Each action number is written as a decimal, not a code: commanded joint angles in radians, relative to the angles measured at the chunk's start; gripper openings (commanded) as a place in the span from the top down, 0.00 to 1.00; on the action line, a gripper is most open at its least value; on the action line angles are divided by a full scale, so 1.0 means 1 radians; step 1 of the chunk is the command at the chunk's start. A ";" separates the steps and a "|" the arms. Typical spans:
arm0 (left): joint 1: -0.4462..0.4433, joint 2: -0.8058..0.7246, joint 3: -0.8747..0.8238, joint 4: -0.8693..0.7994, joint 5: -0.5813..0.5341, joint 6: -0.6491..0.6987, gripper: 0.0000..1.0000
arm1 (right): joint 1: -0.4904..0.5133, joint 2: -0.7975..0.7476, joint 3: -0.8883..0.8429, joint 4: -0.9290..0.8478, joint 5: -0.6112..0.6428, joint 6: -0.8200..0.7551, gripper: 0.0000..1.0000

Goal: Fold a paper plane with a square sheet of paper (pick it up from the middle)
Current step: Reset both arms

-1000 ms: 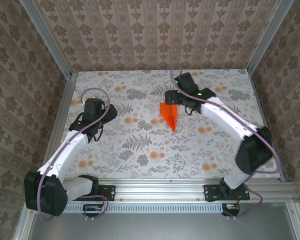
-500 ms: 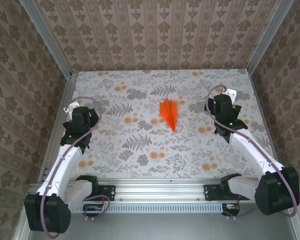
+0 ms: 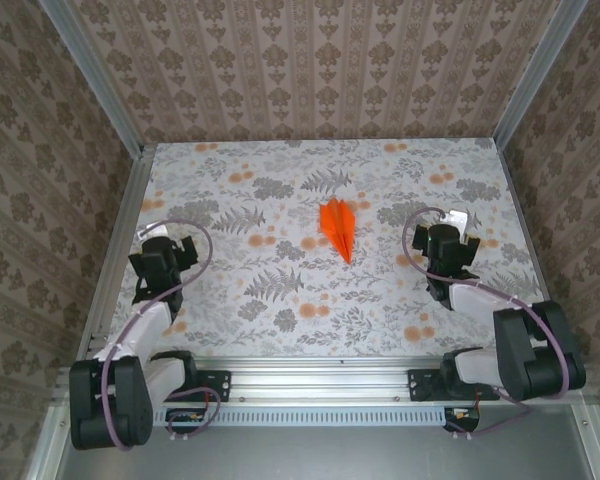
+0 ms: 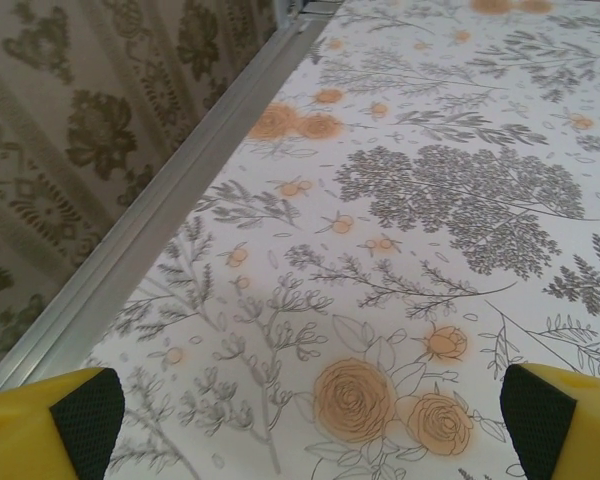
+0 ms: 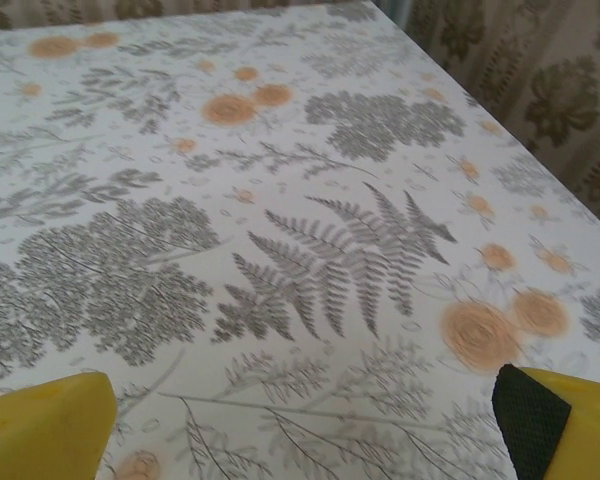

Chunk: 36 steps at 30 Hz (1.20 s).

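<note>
My left gripper (image 4: pixel 305 415) spread wide and empty over the flowered table (image 3: pixel 280 320) near its left edge, my right gripper (image 5: pixel 300 425) likewise wide and empty at the right, orange paper plane (image 3: pixel 339 227) lying mid-table between them, well apart from both

Paper plane (image 3: pixel 338 227) lies mid-table; open tabletop (image 3: pixel 270 300) both sides of it; walls (image 3: pixel 320 70) bound left, right, far edges.

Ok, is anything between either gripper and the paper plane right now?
Nothing visible. The paper plane lies alone mid-table. Only bare flowered table surface separates it from the open left gripper and the open right gripper.
</note>
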 commanded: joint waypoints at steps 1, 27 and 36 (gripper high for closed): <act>0.024 0.064 -0.025 0.244 0.146 0.085 0.00 | -0.014 0.045 -0.014 0.244 -0.082 -0.076 0.00; -0.034 0.478 0.087 0.479 0.261 0.171 0.00 | -0.065 0.248 -0.033 0.485 -0.260 -0.111 0.00; -0.036 0.476 0.083 0.487 0.263 0.173 0.00 | -0.065 0.250 -0.034 0.488 -0.260 -0.113 0.00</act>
